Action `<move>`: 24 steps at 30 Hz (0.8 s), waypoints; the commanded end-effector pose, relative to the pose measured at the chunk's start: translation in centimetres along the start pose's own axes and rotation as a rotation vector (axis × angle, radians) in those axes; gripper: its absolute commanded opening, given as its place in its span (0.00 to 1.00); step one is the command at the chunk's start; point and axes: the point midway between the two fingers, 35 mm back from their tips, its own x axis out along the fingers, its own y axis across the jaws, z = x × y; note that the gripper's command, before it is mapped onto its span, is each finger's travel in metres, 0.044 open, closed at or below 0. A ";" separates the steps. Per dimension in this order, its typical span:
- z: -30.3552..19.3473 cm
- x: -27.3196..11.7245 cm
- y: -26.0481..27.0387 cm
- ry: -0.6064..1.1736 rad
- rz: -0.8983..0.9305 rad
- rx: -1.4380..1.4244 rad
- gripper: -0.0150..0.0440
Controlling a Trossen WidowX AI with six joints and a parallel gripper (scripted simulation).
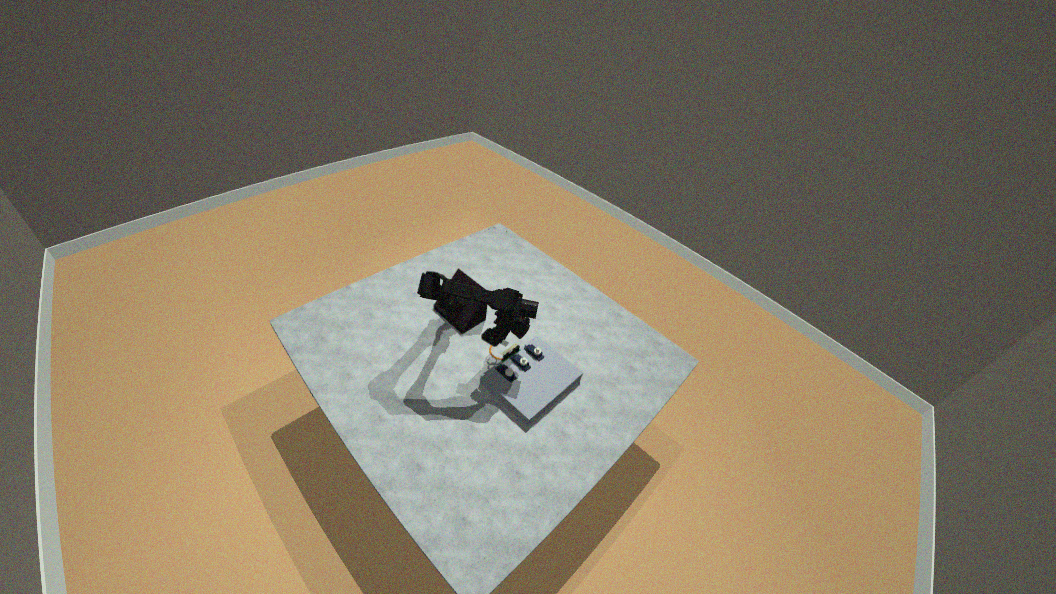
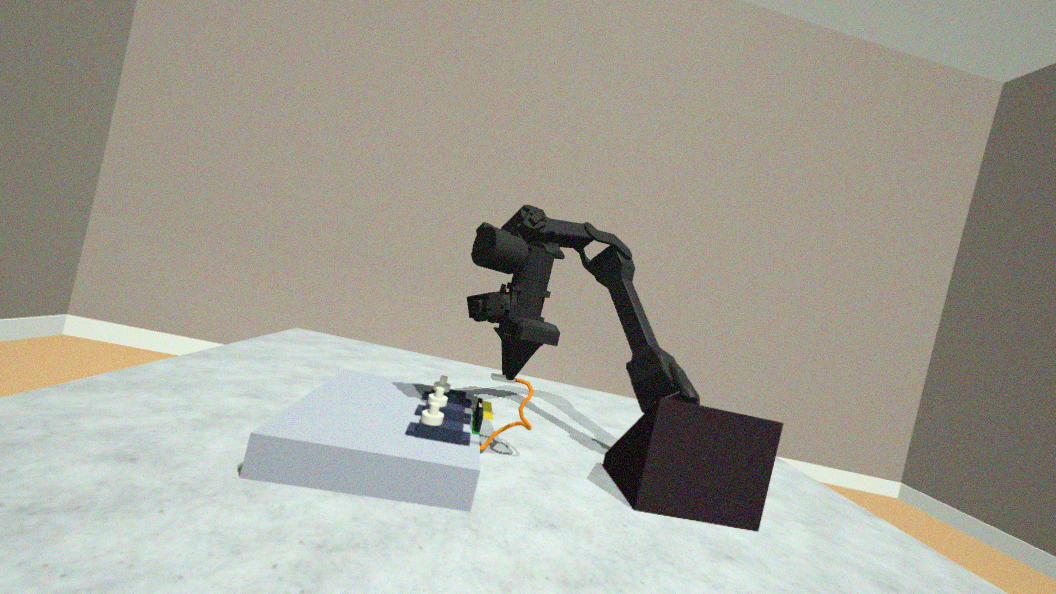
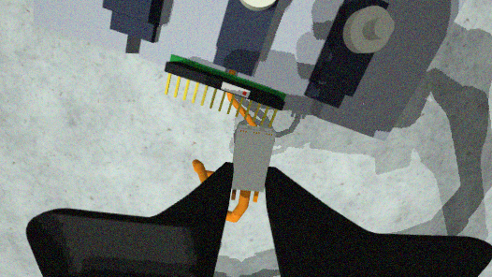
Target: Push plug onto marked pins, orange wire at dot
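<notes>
My gripper (image 3: pixel 249 172) (image 2: pixel 509 375) is shut on the pale grey flat plug (image 3: pixel 253 157) (image 2: pixel 498 376), held in the air in front of the holder (image 2: pixel 354 435) (image 1: pixel 542 391) (image 3: pixel 187 28). In the wrist view the plug's hole end faces up towards the pin row (image 3: pixel 187 90) (image 2: pixel 486 410), near its right-hand part. The row slants down to the right, so the plug is not square to it. The white band (image 3: pixel 229 86) has a red dot (image 3: pixel 244 94) at its right end. The orange lead (image 3: pixel 238 211) (image 2: pixel 525 402) hangs in a loop. The hole openings are too small to see clearly.
Dark servos (image 3: pixel 245 33) (image 3: pixel 327 70) (image 2: pixel 435 434) with round pale horns (image 3: pixel 369 29) (image 2: pixel 432 417) stand on the holder behind the green-edged pin strip (image 3: pixel 201 75). The arm's dark base block (image 2: pixel 708 465) (image 1: pixel 461 310) stands on the marble table (image 2: pixel 221 546) (image 1: pixel 443 480). Shadows fall across the holder.
</notes>
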 end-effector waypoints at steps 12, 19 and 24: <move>-4.6 1.1 2.9 0.005 -0.010 0.186 0.25; -4.6 4.1 2.8 0.004 -0.011 0.187 0.25; -4.7 4.9 2.8 0.004 -0.012 0.187 0.25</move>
